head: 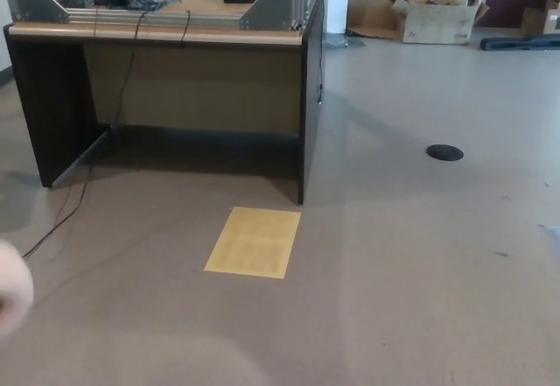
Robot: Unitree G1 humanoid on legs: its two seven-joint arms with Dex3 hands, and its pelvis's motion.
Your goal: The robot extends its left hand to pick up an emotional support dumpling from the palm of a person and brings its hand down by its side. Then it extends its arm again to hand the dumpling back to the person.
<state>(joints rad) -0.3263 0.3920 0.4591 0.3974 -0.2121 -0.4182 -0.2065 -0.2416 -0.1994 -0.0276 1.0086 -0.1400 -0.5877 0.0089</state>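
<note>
A pale, blurred round shape (12, 288) sat at the near left edge; I could not tell whether it was the dumpling. Neither of my hands showed. Farther off lay a yellow sheet (254, 242), then the desk (175, 80).

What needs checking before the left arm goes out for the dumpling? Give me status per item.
1. Left hand in view: not ok, no robot hand shows.
2. Right hand in view: not ok, none shows.
3. Person's palm presented: cannot tell; only a pale blurred shape sits at the picture's left edge, too blurred to identify.
4. Dumpling located: cannot tell, nothing sharp enough to name as one.
5. Floor ahead: ok for an arm extension; only a flat yellow sheet and a dark floor disc lie on it.
6. Desk clearance: ok, it stands well back.
</note>
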